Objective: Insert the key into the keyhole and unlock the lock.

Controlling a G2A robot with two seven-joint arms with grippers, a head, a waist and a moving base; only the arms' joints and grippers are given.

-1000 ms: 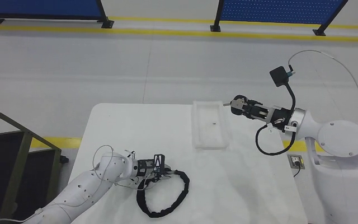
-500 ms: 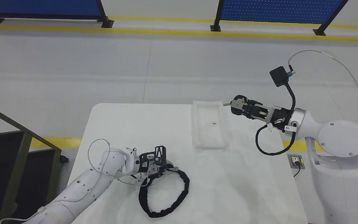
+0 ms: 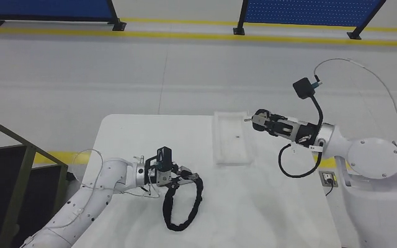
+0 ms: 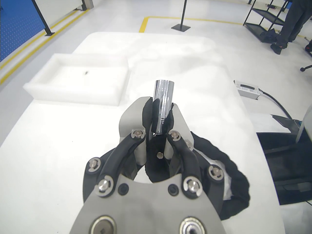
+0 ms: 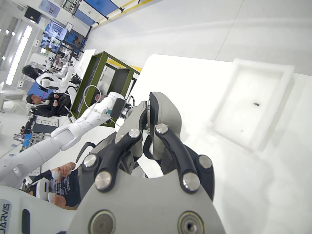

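Top view: lock (image 3: pixel 183 208), its black cable looped, is gripped by left claw (image 3: pixel 178 176) over the middle of the desk (image 3: pixel 279 204). Right claw (image 3: pixel 254 118), well apart over the far edge, is clamped on a thin tip judged to be the key (image 3: pixel 249 116).
Left wrist: chrome barrel (image 4: pixel 162 103) is pinched, axis aimed at the top edge.
Right wrist: fingers (image 5: pixel 168 113) are pressed together.

We see our left hand (image 3: pixel 175 176) clamped on one end of the lock (image 3: pixel 198 197), whose black cable trails in a loop from the fingertips over the white surface (image 3: pixel 279 204). Our right hand (image 3: pixel 255 118) hovers with the key (image 3: pixel 248 117) poking out past its fingertips. The white tray (image 3: pixel 233 161) lies just ahead of that hand, well apart from the left one.
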